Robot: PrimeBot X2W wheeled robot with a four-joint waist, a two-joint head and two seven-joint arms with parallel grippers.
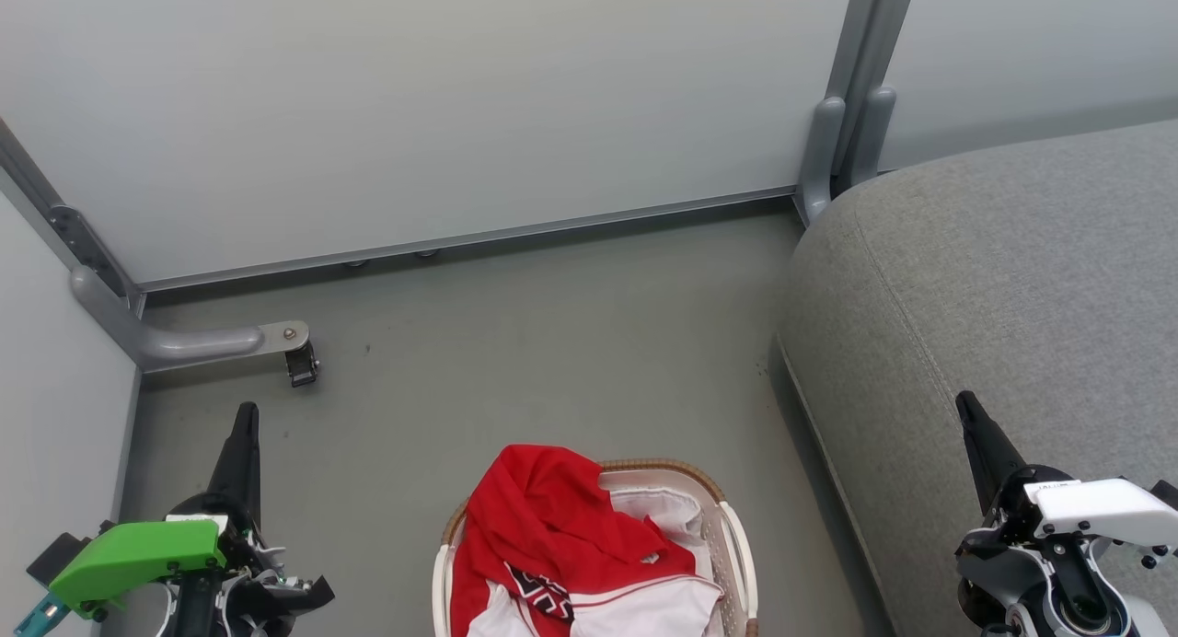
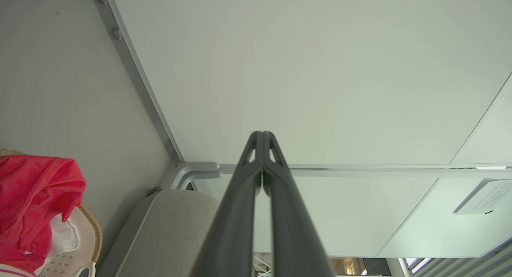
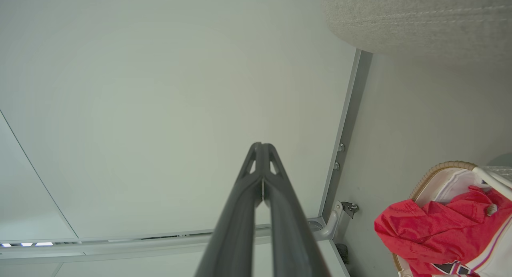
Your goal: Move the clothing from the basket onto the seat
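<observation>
- Before reaching down, take stock: seat (image 1: 1012, 269) broad on the right and bare of garments, then basket (image 1: 739, 545) low and central on the floor, with the clothing (image 1: 543, 517) heaped inside and draped over the rim on the left.
- Understood. Which arm first?
- Probably the left end effector (image 1: 245, 416): fingers pressed fully together and holding nothing, so spread them wide before descending. Aim for the raised red fold at the top of the heap, not the white liner beside it. Pinch deep enough to gather a good bunch of cloth, then lift straight up to clear the rim.
- And the right end effector (image 1: 971, 411)?
- Likewise pinched tight and empty, seen against the seat in the head view. Hold back from the basket, ready to help spread the garment on the seat.
- Position of the clothing relative to both?
- Between the two and lower in the head view, well apart from either tip: rightward of the left one, leftward of the right one.
</observation>
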